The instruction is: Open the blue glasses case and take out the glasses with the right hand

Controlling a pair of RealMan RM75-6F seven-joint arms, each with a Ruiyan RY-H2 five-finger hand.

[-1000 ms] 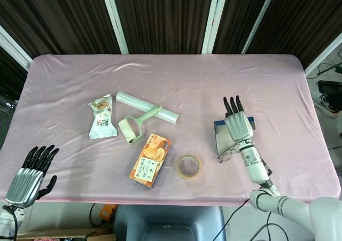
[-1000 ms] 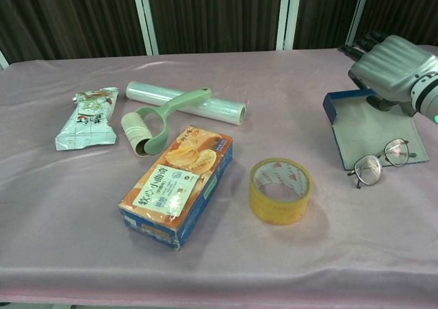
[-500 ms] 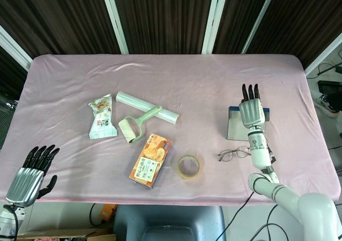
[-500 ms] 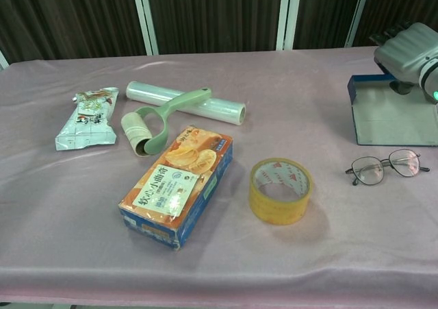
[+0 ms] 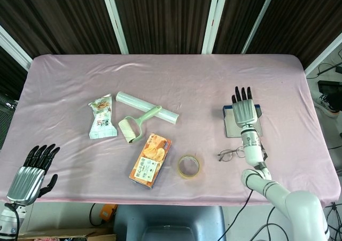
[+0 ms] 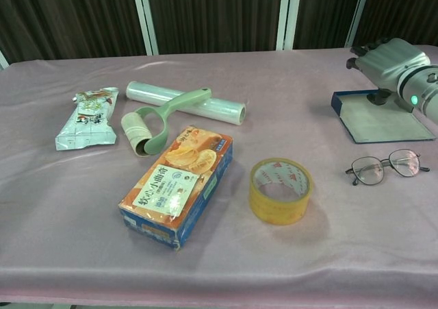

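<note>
The blue glasses case [image 5: 239, 127] [image 6: 380, 119] lies open on the pink cloth at the right, grey lining up. My right hand [image 5: 244, 111] [image 6: 391, 61] is over its far end, fingers stretched out flat above and thumb down at the far edge, letting go of that end. The wire-framed glasses [image 5: 231, 154] [image 6: 387, 166] lie on the cloth just in front of the case, apart from it and from the hand. My left hand [image 5: 29, 177] hangs off the table's near left corner, fingers apart, holding nothing; the chest view does not show it.
A yellow tape roll [image 5: 188, 166] [image 6: 280, 190] sits left of the glasses. Further left are an orange snack box [image 5: 150, 160] [image 6: 178, 184], a green lint roller [image 5: 131, 127] [image 6: 147, 127], a film roll [image 5: 147, 107] [image 6: 185, 102] and a snack bag [image 5: 101, 118] [image 6: 85, 117].
The case, tilted up with the glasses at its near edge, swung right with my right hand, then came back left and now lies flatter. The glasses stayed on the cloth. Left hand unmoved.
</note>
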